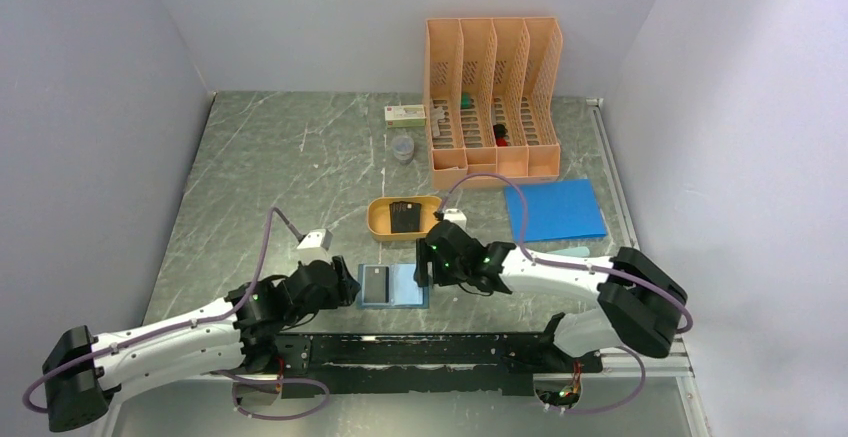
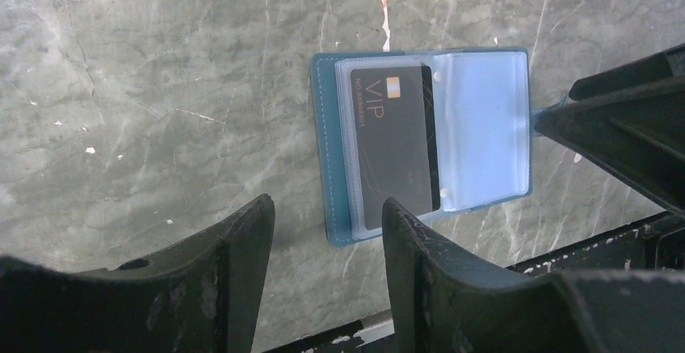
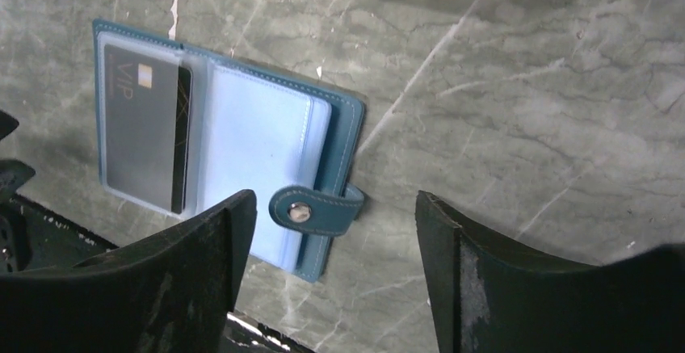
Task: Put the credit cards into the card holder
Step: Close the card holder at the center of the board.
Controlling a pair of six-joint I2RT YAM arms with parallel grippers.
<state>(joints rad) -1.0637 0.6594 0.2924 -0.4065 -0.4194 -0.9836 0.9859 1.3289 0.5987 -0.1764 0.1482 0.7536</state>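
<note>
The teal card holder (image 1: 393, 285) lies open and flat near the table's front edge. One dark card marked VIP (image 2: 393, 144) sits in its left clear pocket; it also shows in the right wrist view (image 3: 147, 127). The snap tab (image 3: 315, 209) folds over the holder's right edge. More dark cards (image 1: 406, 217) lie in the orange oval tray (image 1: 380, 219). My left gripper (image 1: 348, 285) is open and empty, just left of the holder (image 2: 420, 143). My right gripper (image 1: 424, 269) is open and empty at the holder's right edge (image 3: 242, 143).
An orange file organiser (image 1: 492, 97) stands at the back. A small white box (image 1: 405, 114) and a clear cup (image 1: 402, 147) lie left of it. A flat bright-blue sheet (image 1: 555, 209) lies at the right. A black rail (image 1: 420, 349) runs along the front edge.
</note>
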